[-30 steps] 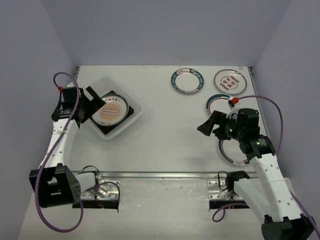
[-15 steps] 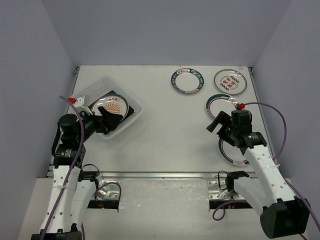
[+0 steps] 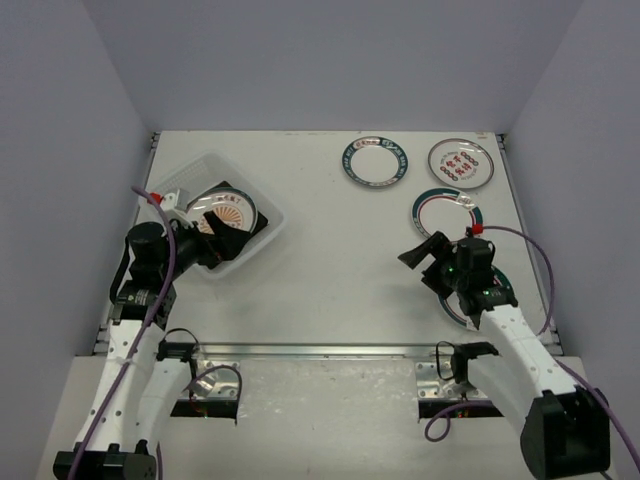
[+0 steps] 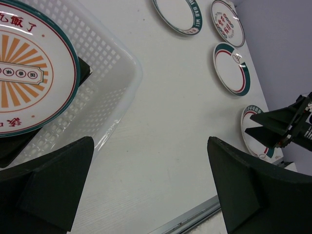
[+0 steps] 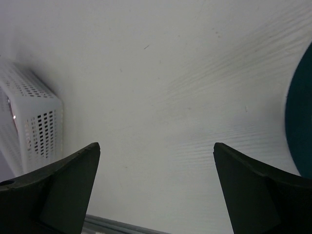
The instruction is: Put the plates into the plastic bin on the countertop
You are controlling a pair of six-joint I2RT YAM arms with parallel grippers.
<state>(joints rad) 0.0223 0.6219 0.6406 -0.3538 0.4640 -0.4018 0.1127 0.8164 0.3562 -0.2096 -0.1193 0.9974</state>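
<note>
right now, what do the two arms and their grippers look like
The left arm and right arm have white perforated links with black joints and bases. A purple cable loops along each. The left gripper and right gripper are black, with broad wedge-shaped fingers.

You have two arms of the same build. The left arm and the right arm have white links, black joints and a black block at the wrist. A purple cable follows each arm, with a red cap near the wrist. The left gripper and the right gripper have matt black, wedge-shaped fingers.
</note>
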